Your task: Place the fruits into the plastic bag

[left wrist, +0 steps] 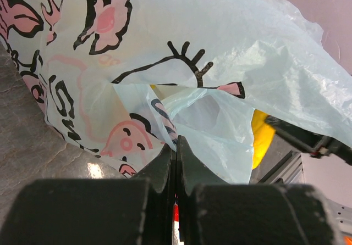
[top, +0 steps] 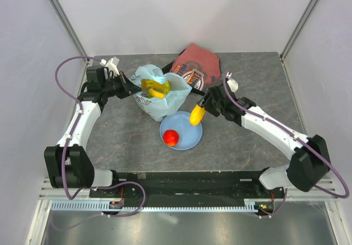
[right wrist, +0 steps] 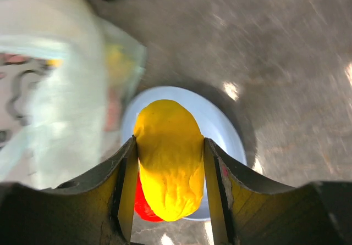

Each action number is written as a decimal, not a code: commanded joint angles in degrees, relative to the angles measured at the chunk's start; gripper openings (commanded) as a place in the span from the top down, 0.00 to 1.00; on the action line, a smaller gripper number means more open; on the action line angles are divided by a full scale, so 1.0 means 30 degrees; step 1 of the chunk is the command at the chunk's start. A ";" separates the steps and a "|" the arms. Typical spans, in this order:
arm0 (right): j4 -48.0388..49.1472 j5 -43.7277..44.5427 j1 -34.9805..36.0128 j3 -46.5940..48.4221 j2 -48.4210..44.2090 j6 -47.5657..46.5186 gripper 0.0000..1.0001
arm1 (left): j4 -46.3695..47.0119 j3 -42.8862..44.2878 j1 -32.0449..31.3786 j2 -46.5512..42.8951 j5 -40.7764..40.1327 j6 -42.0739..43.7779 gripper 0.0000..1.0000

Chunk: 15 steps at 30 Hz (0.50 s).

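Pinching thin, crinkly plastic bag [left wrist: 264, 63]: left gripper [left wrist: 176, 146]; right gripper [right wrist: 169, 142] clasps wrinkled yellow oblong fruit [right wrist: 170, 173].

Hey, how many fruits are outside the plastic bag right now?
2. The yellow oblong fruit is gripped by the right gripper over the plate; the red fruit lies on the plate. More may be hidden inside the bag.

Left arm [top: 81, 125] & right arm [top: 275, 131]: white shells w/ black joints, black bases. Purple cable [top: 59, 77] loops off each. Left gripper [left wrist: 176, 151] black; right gripper [right wrist: 170, 146] dark, curved fingers.
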 commanded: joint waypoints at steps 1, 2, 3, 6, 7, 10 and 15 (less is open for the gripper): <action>0.7189 -0.0840 0.0082 -0.0587 -0.1762 -0.4193 1.00 | -0.0194 0.0728 -0.0024 -0.0810 -0.0428 0.0868 0.98; 0.8168 -0.1489 0.0082 -0.0558 -0.1705 -0.4780 1.00 | -0.0252 0.0729 -0.0053 -0.0811 -0.0458 0.0926 0.98; 0.9048 -0.2191 0.0082 -0.0471 -0.1618 -0.5221 1.00 | -0.0224 0.0700 -0.0025 -0.0782 -0.0487 0.0955 0.98; 1.2331 -0.4304 0.0198 -0.0354 -0.0887 -0.5869 1.00 | -0.0370 0.0699 -0.0053 -0.0722 -0.0399 0.1043 0.99; 1.3411 -0.4598 0.0257 -0.0266 -0.0420 -0.5870 1.00 | -0.0457 0.0728 -0.0025 -0.0752 -0.0312 0.1044 0.98; 1.4386 -0.5274 0.0345 0.0494 0.0779 -0.5346 1.00 | -0.0838 0.0875 -0.0024 -0.1073 -0.0282 0.1190 0.99; 1.5320 -0.6182 0.0374 0.2195 0.2978 -0.4261 1.00 | -0.1131 0.0700 -0.0054 -0.1338 -0.0254 0.1278 0.98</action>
